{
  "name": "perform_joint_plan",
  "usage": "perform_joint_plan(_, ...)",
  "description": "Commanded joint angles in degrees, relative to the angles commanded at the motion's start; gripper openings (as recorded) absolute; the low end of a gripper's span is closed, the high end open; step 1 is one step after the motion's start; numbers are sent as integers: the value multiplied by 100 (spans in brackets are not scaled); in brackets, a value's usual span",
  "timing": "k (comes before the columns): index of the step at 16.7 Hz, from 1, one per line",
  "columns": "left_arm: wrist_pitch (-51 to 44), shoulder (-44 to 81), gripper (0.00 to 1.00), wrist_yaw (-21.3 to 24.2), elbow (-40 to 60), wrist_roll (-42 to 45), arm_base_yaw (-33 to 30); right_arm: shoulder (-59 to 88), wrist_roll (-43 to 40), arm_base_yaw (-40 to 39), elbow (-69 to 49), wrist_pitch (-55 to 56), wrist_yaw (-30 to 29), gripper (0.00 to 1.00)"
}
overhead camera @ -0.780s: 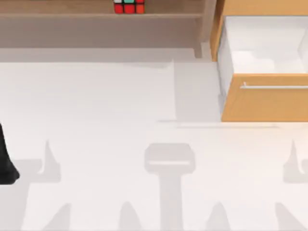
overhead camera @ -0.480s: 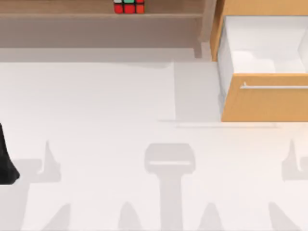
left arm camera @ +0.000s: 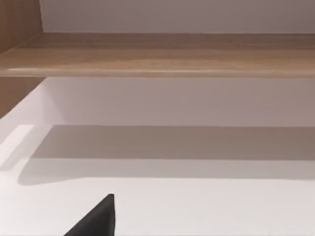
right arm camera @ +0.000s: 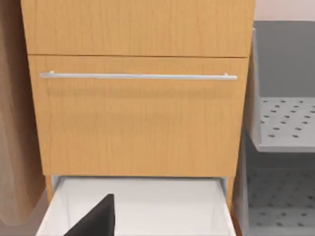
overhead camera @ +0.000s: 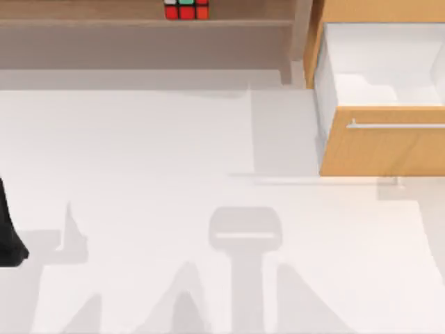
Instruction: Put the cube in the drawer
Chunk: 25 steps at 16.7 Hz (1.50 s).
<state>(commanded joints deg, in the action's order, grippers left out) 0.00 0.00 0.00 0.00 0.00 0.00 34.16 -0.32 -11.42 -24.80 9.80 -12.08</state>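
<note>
The cube [overhead camera: 186, 10], red and green stickers showing, sits on the long brown shelf [overhead camera: 139, 22] at the table's back. At the back right, the tan drawer [overhead camera: 382, 142] stands pulled out, with its white interior [overhead camera: 375, 69] bare and its silver handle [overhead camera: 396, 126] across the front. My left arm [overhead camera: 8, 233] is parked at the table's left edge, far from the cube. A black tip of my left gripper [left arm camera: 98, 221] faces the shelf board [left arm camera: 157, 56]. My right gripper [right arm camera: 98, 219] hovers before the drawer's white inside [right arm camera: 147, 204], under a tan front with a bar handle [right arm camera: 138, 76].
A grey perforated rack [right arm camera: 285, 123] stands beside the drawer cabinet in the right wrist view. A shelf upright [overhead camera: 300, 35] separates the shelf from the drawer. Wide white tabletop [overhead camera: 174, 153] lies between the shelf and the near edge.
Shadows on the table's near right have shifted leftward, and one now lies just under the drawer front. Cube, drawer and left arm have not moved.
</note>
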Motion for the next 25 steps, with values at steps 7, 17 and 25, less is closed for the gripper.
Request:
perform_joint_plan(7, 0, 0, 100, 0, 0, 0, 0, 3887, 24, -1323, -2761, 1070, -1365, 100)
perform_joint_plan(17, 0, 0, 100, 0, 0, 0, 0, 8794, 92, -2994, -6256, 2428, -3076, 100)
perform_joint_plan(25, 0, 0, 100, 0, 0, 0, 0, 10548, 119, -3540, -7518, 2922, -3690, 100)
